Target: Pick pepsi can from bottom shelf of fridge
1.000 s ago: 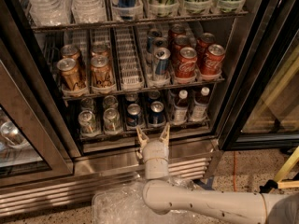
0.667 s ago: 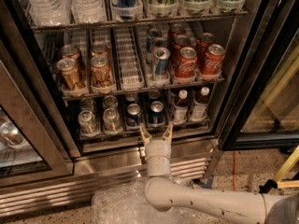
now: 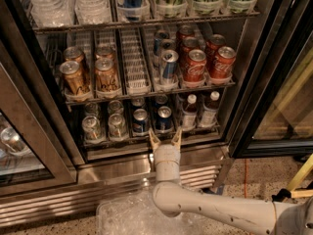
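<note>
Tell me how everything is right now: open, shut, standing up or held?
hand: open, empty, at the front lip of the bottom shelf
pepsi can: upright, unheld, just behind the hand
fridge: door open
Coca-Cola cans: upright, one shelf higher
small bottles: upright, capped

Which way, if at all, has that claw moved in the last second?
Yes, slightly. The gripper, fingers open, has crept up the picture toward the bottom shelf front lip and a little right, just below a pepsi can.
</note>
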`<state>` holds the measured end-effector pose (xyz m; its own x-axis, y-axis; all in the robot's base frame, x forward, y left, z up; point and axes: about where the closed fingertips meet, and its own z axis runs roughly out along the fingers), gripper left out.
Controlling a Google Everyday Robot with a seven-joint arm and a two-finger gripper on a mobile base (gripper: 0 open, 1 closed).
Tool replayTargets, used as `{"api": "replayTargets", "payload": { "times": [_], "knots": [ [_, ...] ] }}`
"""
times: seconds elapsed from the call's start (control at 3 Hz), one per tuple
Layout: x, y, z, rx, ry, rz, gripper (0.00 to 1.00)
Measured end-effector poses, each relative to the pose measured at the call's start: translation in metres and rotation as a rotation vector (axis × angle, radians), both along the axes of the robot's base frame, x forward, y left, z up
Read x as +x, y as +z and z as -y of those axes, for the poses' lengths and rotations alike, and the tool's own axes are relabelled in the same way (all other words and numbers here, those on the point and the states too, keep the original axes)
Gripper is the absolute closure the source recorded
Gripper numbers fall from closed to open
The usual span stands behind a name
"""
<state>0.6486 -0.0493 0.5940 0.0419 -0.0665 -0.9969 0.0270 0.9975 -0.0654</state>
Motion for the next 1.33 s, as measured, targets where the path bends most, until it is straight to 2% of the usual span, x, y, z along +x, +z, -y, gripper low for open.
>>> {"api": "replayTargets", "payload": {
  "times": [0.33, 0.67, 1.33],
  "knots": [
    [0.02, -0.003, -0.003, -0.01, 0.016, 0.002, 0.32],
    [0.028, -0.005, 0.0, -0.004, 0.017, -0.002, 0.35],
    [0.042, -0.012, 0.002, 0.001, 0.029, -0.026, 0.33]
  ]
}}
